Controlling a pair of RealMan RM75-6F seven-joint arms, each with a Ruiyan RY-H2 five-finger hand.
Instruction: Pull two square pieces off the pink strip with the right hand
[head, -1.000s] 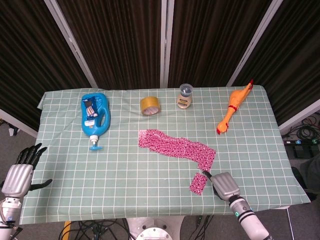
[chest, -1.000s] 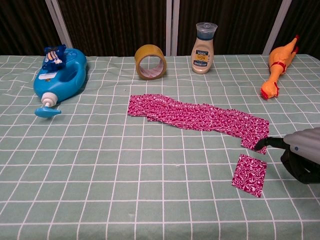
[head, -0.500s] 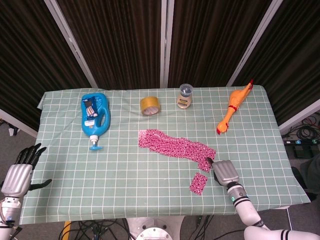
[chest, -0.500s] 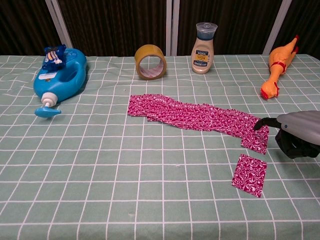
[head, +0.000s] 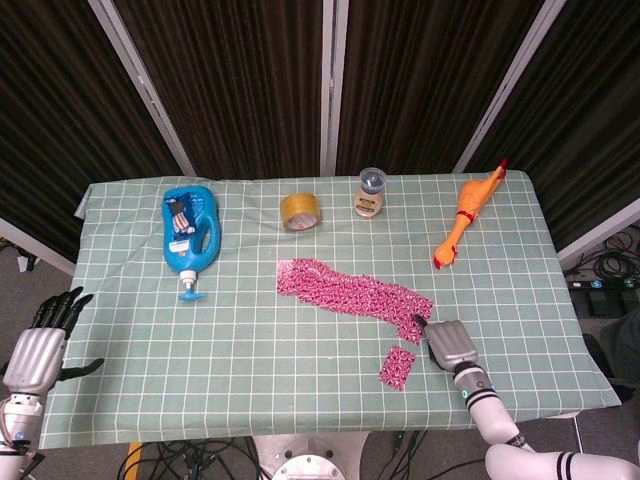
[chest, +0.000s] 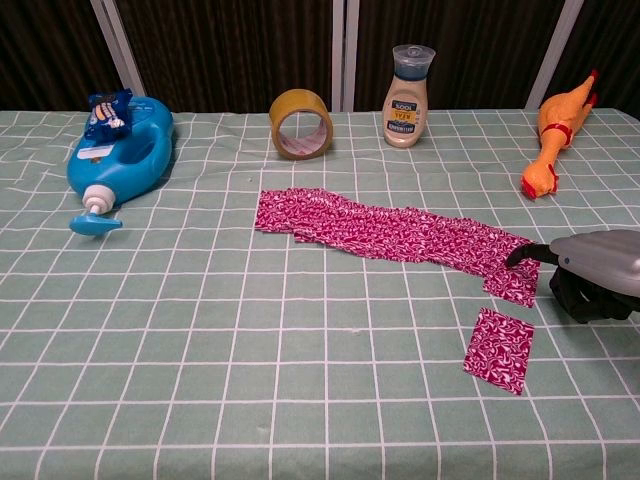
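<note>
The pink strip lies slantwise across the middle of the green checked tablecloth, its near right end dropping to a last square that juts partly out of the overlapping row, while one loose square piece already lies apart on the cloth just in front of that end. The right hand now sits at the strip's right end, a dark fingertip laid on the upper corner of that last square; a second ago the same hand was lower and nearer the table edge, beside the loose piece, and half a second ago it had risen to almost its present spot, so it has gone from the freed square back to the strip. By that reading one piece is off and the second pull is about to start. Its other fingers curl under the grey shell, and whether the tip merely touches the square or pinches it cannot be told from either view. The left hand hangs off the table's left edge, fingers apart, holding nothing. Behind the strip stand a roll of brown tape and a beige bottle whose label print is too small to read; a blue detergent bottle lies on its side at far left with a small dark blue packet on it, lettering likewise illegible, and a rubber chicken lies at far right.
</note>
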